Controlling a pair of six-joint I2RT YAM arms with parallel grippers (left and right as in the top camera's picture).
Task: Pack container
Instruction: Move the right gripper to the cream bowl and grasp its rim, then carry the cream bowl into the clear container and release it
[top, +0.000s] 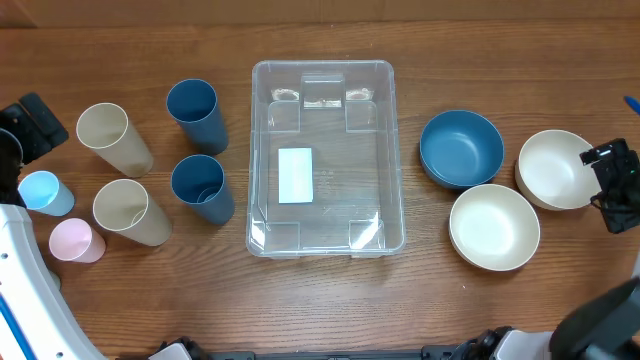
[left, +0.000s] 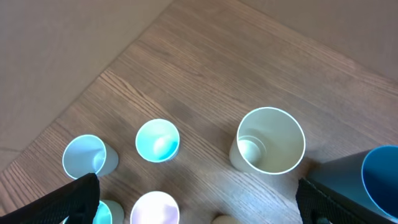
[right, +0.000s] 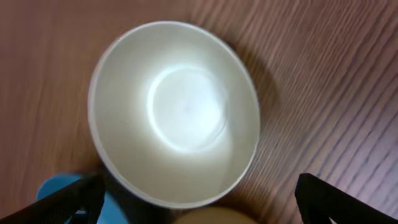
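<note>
The container (top: 325, 235) is a clear plastic bin at the table's centre, empty, with a white label (top: 295, 175) on its base. My left gripper (top: 30, 128) is at the far left edge, beside the cups. In the left wrist view it (left: 199, 205) is open and empty above a pink cup (left: 155, 208). My right gripper (top: 612, 182) is at the far right, next to a cream bowl (top: 555, 168). In the right wrist view it (right: 205, 205) is open and empty, with that cream bowl (right: 174, 112) just ahead of it.
Left of the bin stand two beige cups (top: 112, 137) (top: 130, 212), two dark blue cups (top: 197, 115) (top: 202, 188), three light blue cups (top: 45, 193) and a pink cup (top: 75, 241). On the right are a blue bowl (top: 461, 147) and a second cream bowl (top: 494, 227).
</note>
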